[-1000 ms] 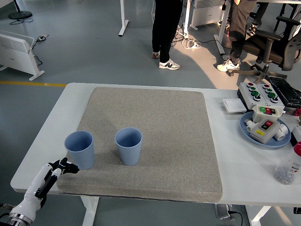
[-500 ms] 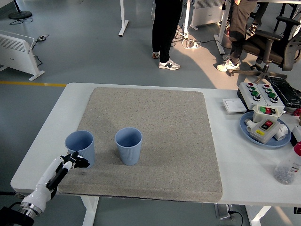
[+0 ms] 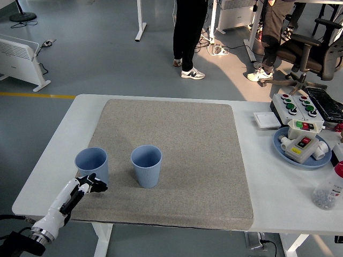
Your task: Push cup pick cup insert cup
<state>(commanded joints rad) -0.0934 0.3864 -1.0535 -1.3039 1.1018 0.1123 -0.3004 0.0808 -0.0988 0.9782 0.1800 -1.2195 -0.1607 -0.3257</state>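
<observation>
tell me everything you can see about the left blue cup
The left blue cup is a plain, faintly ribbed tumbler, plastic by its look, upright and open-topped, apparently empty. It stands near the grey mat's front left corner, apart from the other blue cup. The left robot hand is at its base; contact cannot be confirmed.

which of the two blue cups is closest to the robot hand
The left blue cup, at the mat's left edge; the left robot hand sits at its base. The other blue cup stands farther right.
</observation>
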